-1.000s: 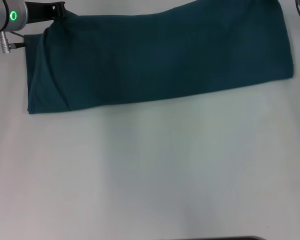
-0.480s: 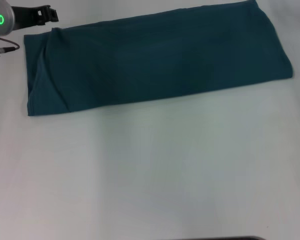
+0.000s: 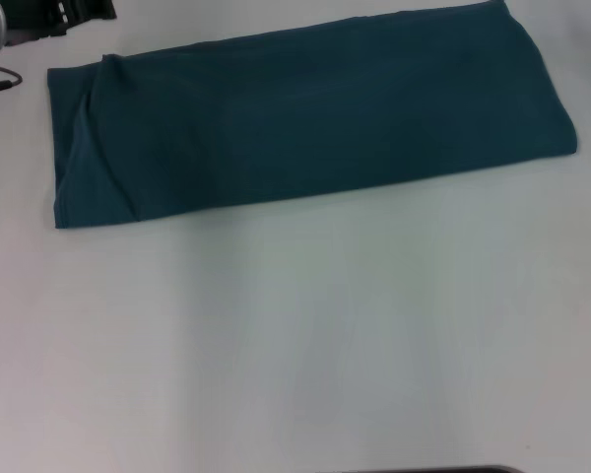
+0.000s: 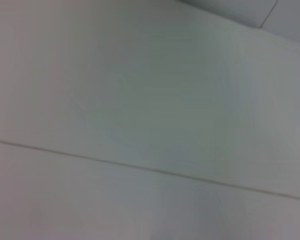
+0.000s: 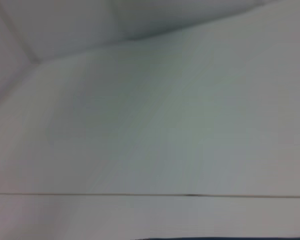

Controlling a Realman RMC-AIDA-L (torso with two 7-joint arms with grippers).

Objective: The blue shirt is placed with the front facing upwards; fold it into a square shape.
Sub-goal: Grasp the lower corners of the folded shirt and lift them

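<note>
Shirt point(image 3: 315, 113) folded into a long teal band, lying flat on the white table point(image 3: 305, 335), plain side up. Left gripper point(image 3: 74, 12) just beyond its far left corner, apart from the cloth; finger state unclear.

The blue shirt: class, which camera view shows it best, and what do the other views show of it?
The head view. There the blue shirt lies as a long folded band across the far side of the white table, nearly all in frame. The left wrist view shows none of it; the right wrist view shows at most a thin dark sliver at one edge.
</note>
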